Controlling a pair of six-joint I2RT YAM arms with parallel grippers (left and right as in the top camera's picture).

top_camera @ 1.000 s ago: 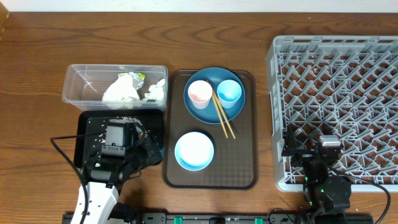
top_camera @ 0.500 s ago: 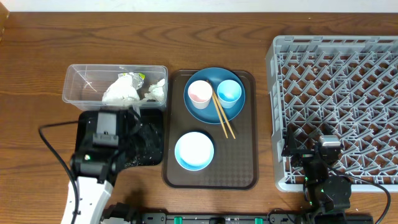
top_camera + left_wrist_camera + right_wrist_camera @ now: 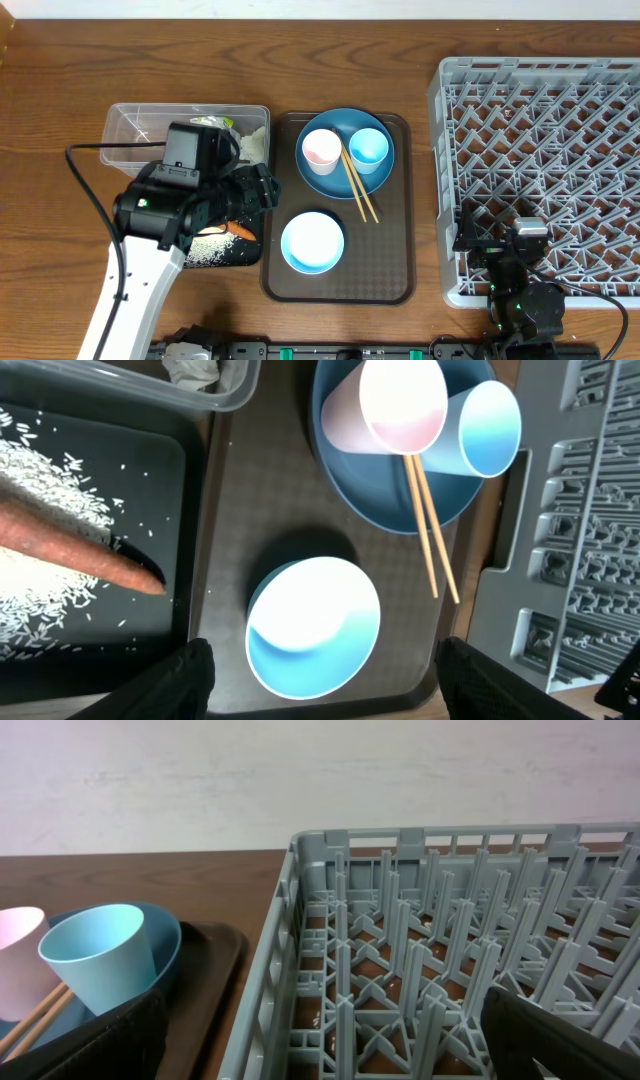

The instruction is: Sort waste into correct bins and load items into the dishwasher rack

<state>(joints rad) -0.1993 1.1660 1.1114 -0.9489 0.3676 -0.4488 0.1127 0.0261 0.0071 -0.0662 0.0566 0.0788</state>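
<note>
Left tool [image 3: 325,665] now wider, empty

The table [image 3: 60,90] is grainy brown wood. The rack [image 3: 540,130] is matt grey plastic, the tub [image 3: 113,140] is clear plastic, the black tray [image 3: 150,470] looks kinda glossy, and the chopsticks [image 3: 357,188] are probably bare wood.

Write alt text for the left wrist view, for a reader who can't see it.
A light blue bowl, white inside, sits on a brown tray below a blue dish holding a pink cup, a blue cup and chopsticks. Left, a black tray holds a carrot and rice; the grey rack is at right.
</note>
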